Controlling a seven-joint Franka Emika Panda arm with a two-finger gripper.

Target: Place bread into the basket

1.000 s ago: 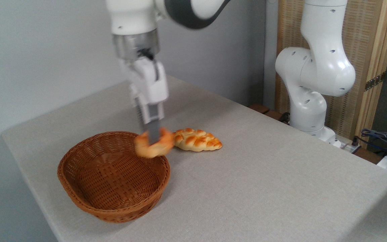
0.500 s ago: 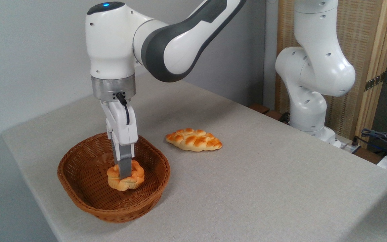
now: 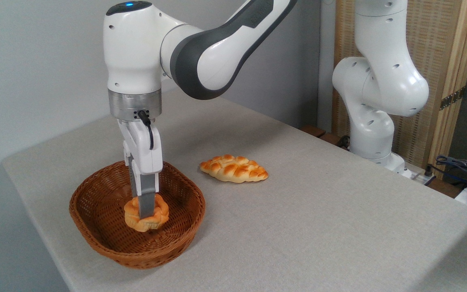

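Grey cloth covers the surface (image 3: 318, 227), with a pale wall behind it. Near its left end sits the basket (image 3: 95, 239), and the white arm reaches straight down into it. Its claw (image 3: 146, 211) is letting go of the bread (image 3: 158, 215), which sits low inside the basket; whether the bun already touches the wicker floor is hard to judge from this angle. Just right of the basket, apart from it, lies a braided loaf (image 3: 234, 168).

Table (image 3: 318, 227) w/ basket (image 3: 95, 239), loaf (image 3: 234, 168)
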